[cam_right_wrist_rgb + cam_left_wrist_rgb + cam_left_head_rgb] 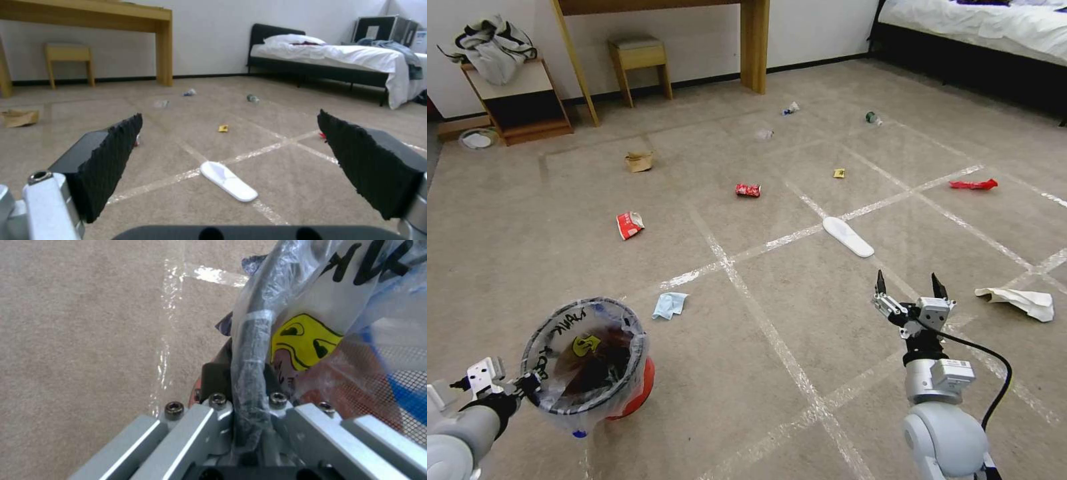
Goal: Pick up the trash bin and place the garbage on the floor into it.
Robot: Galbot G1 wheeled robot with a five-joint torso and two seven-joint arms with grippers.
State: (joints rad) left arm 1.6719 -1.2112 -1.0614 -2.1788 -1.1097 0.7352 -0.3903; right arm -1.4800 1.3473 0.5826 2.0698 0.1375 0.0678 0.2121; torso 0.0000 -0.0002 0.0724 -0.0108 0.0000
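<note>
The red trash bin (639,389), lined with a clear bag with black writing, sits low on my left and tips toward me. My left gripper (527,385) is shut on its bagged black rim (251,373). My right gripper (910,285) hangs open and empty over the floor (800,313), short of the white slipper (228,180). Garbage lies scattered ahead: a blue mask (670,305), a red wrapper (629,225), a crushed red can (748,190), a yellow wrapper (839,173), another red wrapper (974,185), white paper (1020,301), a brown paper bag (639,161) and a bottle (872,119).
A wooden desk leg (755,43), a stool (639,63) and a low shelf (517,100) with clothes stand along the far wall. A bed (987,30) fills the far right corner. Clear tape lines cross the carpet.
</note>
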